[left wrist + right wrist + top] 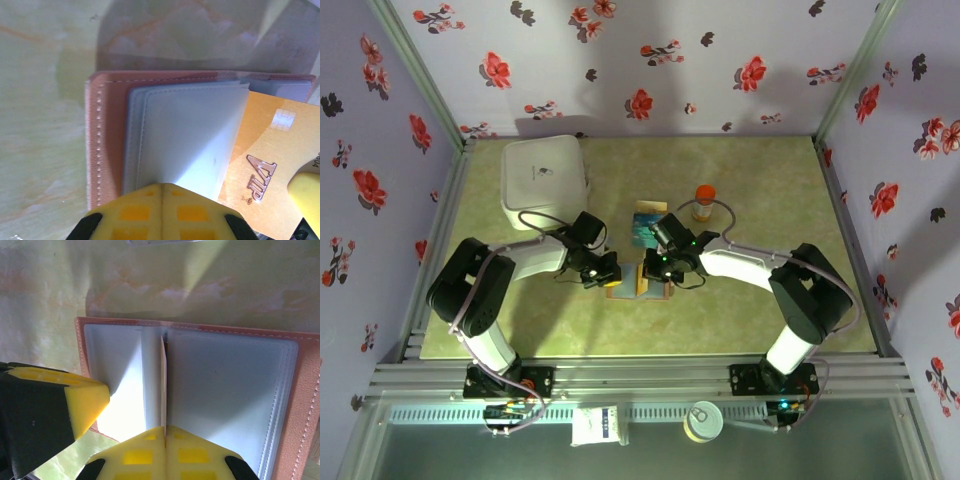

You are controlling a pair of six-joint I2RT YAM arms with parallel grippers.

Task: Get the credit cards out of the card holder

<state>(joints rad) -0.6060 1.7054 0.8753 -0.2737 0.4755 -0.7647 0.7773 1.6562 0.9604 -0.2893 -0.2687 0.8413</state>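
Observation:
The card holder (625,291) lies open on the table, brown rim (102,140) round a blue-grey inside (225,390). My left gripper (162,186) is shut, its tip resting on the holder's left inner flap; it stands at the holder's left side (604,272). My right gripper (165,429) is shut on an orange credit card (163,385), seen edge-on and standing up from the holder's middle fold. The card's face with "VIP" lettering (272,170) shows in the left wrist view. Teal and blue credit cards (648,226) lie on the table behind the holder.
A white square box (545,180) sits at the back left. An orange-capped bottle (704,203) stands just behind the right arm. The two grippers are close together over the holder; the left fingertip (82,400) is near the right gripper.

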